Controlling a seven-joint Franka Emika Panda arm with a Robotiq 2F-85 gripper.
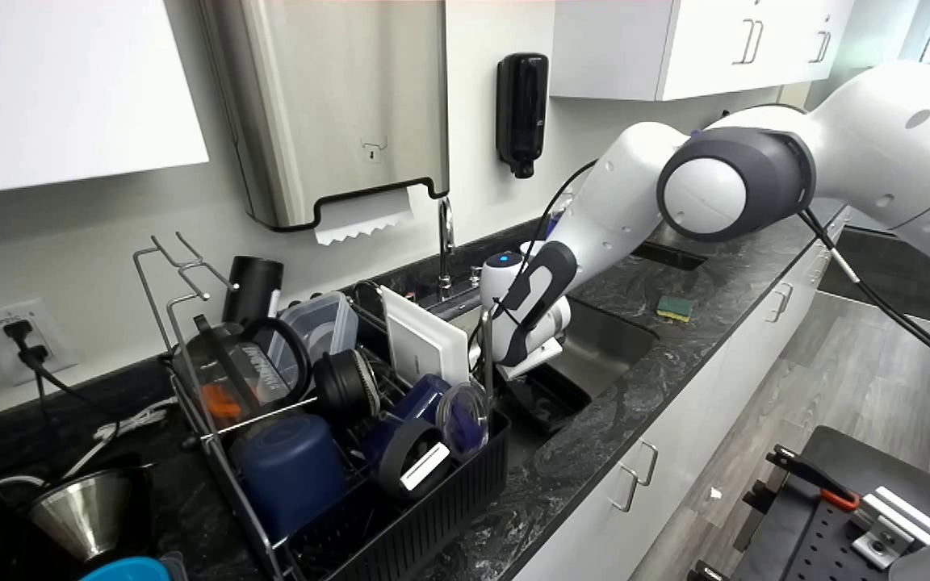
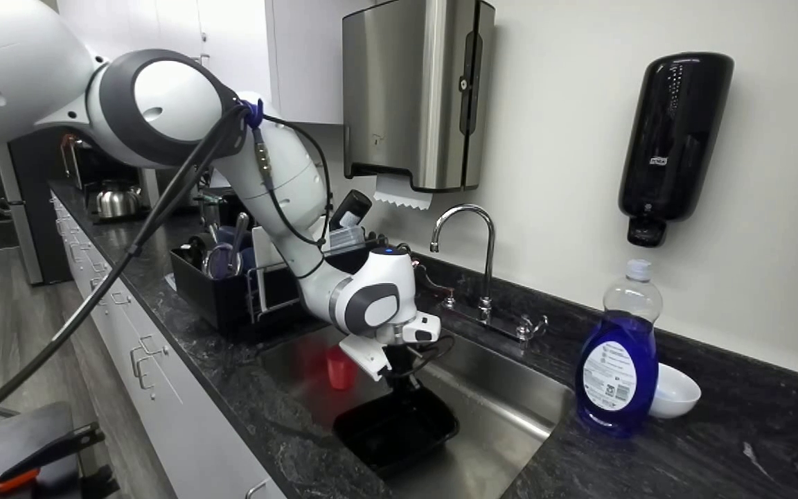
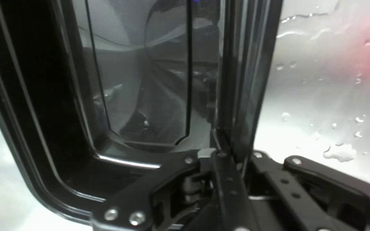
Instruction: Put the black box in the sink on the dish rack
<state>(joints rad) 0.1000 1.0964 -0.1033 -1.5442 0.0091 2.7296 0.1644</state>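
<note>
The tub [image 2: 396, 428] is down inside the sink [image 2: 520, 398], open side up; whether its base touches the metal floor I can't tell from here. My tool [image 3: 233, 156] is clenched on the tub: in the wrist view its jaws straddle the thin black side, one inside and one outside, pinching it between them. The tub's glossy bottom carries reflections, and drops of water [image 3: 340, 152] dot the steel beside it. Also in the sink is a red cup [image 2: 341, 369], near the tub, toward the rack [image 1: 453, 516]. My arm [image 1: 622, 198] reaches down over the sink in both exterior views. The rack stands on the table [image 1: 550, 494], loaded with a blue cup [image 1: 291, 472], a pitcher [image 1: 231, 367], a white box [image 1: 423, 335] and other pieces. The tap [image 2: 489, 260] rises behind the sink. Past the end opposite the rack I have a bottle [image 2: 610, 378] of blue liquid, partly hiding a white bowl [image 2: 677, 391], and a sponge [image 1: 675, 308] near the sink's corner. A towel dispenser [image 2: 395, 90] and a soap dispenser [image 2: 676, 138] hang above.
</note>
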